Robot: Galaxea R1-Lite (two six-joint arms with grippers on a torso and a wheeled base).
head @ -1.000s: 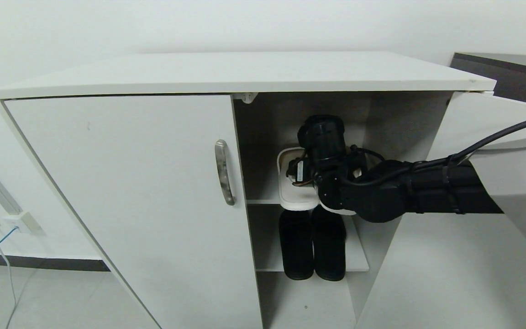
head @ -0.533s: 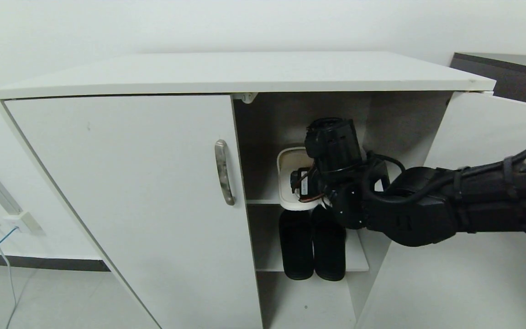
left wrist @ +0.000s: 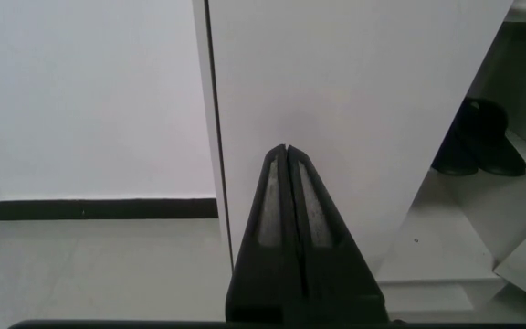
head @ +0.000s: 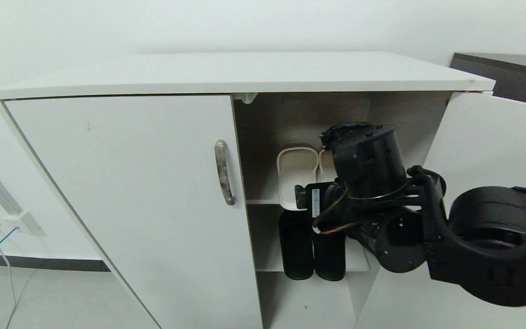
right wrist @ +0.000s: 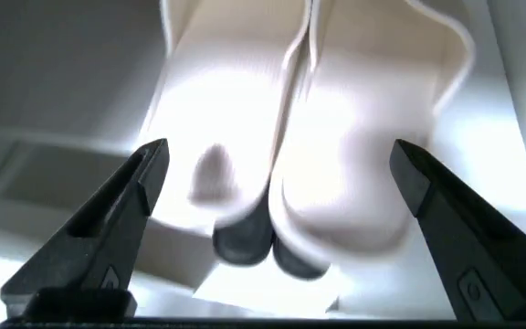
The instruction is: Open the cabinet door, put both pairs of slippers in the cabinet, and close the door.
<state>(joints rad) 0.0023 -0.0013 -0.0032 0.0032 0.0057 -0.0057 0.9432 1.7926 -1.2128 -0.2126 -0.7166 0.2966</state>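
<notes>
Your right arm has pulled back out of the white laminate cabinet (head: 244, 68) since a second ago: its black wrist, which then covered the pair of cream-white moulded slippers (head: 296, 176), now hangs nearer the camera in front of the opening, and most of that pair is uncovered. The slippers lie side by side on the upper shelf (head: 260, 201), touching along their inner edges, smooth-surfaced with raised rounded rims. From the wrist you see the right gripper (right wrist: 279, 148) with its dark wedge-shaped fingers spread wide, one on each side of the pair and holding nothing. Below, the pair of black ribbed slippers (head: 297, 246) rests on the lower shelf (head: 267, 265) where it was, the two close together with their ends at the shelf's front edge. The flat right door (head: 486, 132) stands swung open; the left door (head: 121, 192) is closed, with a curved brushed-metal handle (head: 224, 171) near its inner edge. Your left gripper (left wrist: 286, 160) sits low in front of the closed left door, its two slim black fingers pressed flat together on nothing.
</notes>
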